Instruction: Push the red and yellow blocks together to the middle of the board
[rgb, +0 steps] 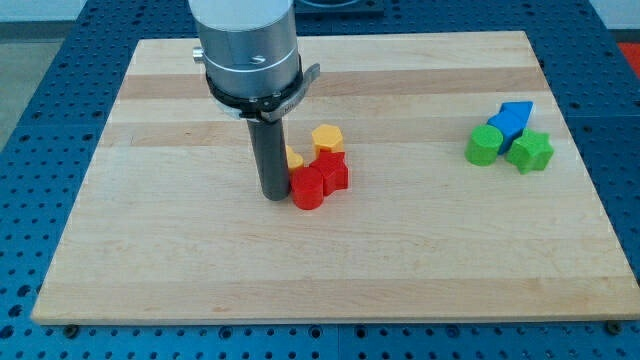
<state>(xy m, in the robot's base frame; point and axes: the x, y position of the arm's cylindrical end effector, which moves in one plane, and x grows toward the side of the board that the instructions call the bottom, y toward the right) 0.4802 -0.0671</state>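
Note:
My tip (275, 196) rests on the wooden board (150, 250), left of centre. It touches the left side of a red block (308, 188). A second red block (334, 171) sits right behind it, touching it. A yellow hexagonal block (327, 138) stands just above the red pair. Another yellow block (294, 158) shows partly from behind the rod, next to the red blocks. The four blocks form one tight cluster to the right of my tip.
At the view's right, a blue block (512, 118), a green round block (486, 145) and a green star-like block (532, 151) sit bunched together. The arm's grey body (248, 50) hangs over the board's top part.

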